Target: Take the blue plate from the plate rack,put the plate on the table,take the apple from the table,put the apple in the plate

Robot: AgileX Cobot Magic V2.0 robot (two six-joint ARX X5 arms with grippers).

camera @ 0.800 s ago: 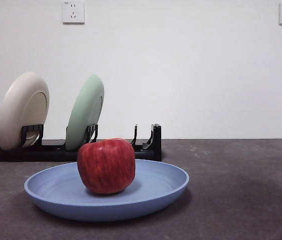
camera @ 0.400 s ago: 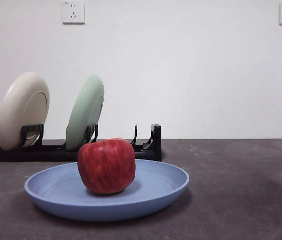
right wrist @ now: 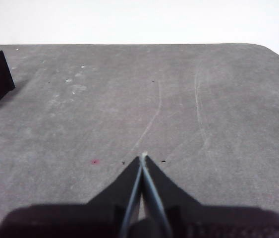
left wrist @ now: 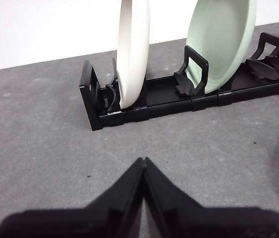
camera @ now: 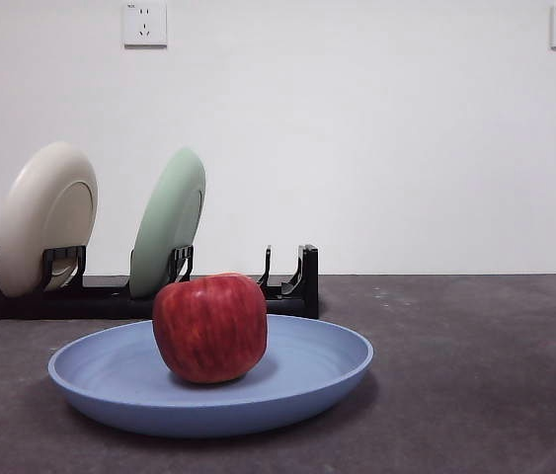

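Now, dark grey mottled table (camera: 475, 375), white wall (camera: 376, 138), both grippers' fingers pressed together, left (left wrist: 143, 159), right (right wrist: 143, 156).

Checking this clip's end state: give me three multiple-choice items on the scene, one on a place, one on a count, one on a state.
1. Where is the apple?
A. In the blue plate
B. On the table beside the rack
C. In the rack

2. How many plates stand in the rack?
A. One
B. Two
C. Three

3. How are the left tool and right tool?
A. Both shut, holding nothing
B. Left shut on the apple
C. Both wide open

Answers:
1 A: the apple sits inside the plate's rim in the front view.
2 B: only the cream plate and green plate stand there.
3 A: each wrist view shows its jaws meeting at a point over bare table.
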